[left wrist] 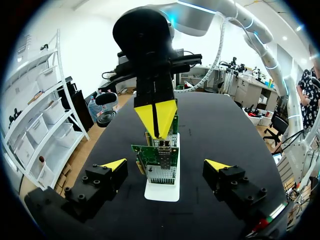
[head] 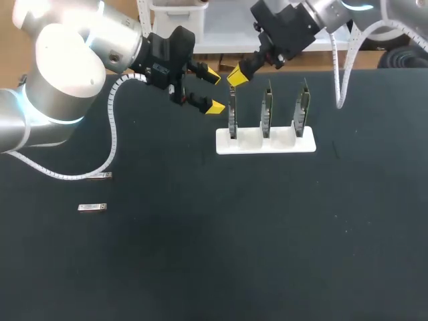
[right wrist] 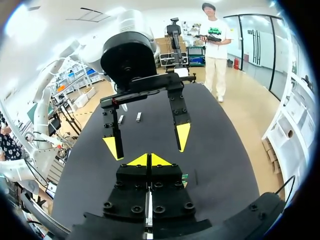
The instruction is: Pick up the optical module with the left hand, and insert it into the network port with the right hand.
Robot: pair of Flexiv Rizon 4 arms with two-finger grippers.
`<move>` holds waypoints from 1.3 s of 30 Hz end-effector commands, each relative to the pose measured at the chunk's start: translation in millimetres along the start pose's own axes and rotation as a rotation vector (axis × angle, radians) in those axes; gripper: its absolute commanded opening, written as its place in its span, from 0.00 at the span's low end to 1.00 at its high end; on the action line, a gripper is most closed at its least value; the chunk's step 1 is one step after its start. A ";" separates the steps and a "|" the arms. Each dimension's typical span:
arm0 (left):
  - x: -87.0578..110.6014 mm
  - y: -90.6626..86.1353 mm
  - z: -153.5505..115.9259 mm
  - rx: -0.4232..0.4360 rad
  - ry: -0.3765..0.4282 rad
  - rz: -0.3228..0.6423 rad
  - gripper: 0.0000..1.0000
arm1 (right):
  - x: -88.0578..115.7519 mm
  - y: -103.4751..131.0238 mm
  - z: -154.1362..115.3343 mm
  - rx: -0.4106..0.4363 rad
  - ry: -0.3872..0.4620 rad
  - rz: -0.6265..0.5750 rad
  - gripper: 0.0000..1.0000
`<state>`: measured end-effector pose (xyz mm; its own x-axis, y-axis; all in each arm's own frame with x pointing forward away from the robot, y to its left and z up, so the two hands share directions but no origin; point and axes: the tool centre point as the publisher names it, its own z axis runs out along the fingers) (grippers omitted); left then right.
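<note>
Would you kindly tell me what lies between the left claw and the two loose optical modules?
In the head view, bare table and the arm's white cable separate the left claw from the optical modules; the cable curves down close to the modules.

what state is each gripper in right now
left gripper: jaws open, empty
right gripper: jaws shut, whether it holds anything cannot be told

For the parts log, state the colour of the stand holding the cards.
The stand is white; the head view shows it best.
</note>
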<state>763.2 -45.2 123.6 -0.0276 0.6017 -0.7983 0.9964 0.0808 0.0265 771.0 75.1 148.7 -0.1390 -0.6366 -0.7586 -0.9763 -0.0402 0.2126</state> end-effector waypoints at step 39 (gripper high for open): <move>0.1 0.5 0.4 0.000 0.001 0.001 1.00 | 8.8 -9.4 6.8 -0.045 0.004 0.041 0.00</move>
<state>763.2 -45.2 123.6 -0.0276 0.6017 -0.7983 0.9964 0.0808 0.0265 772.4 74.7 141.2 -0.1770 -0.6405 -0.7473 -0.9640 -0.0403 0.2629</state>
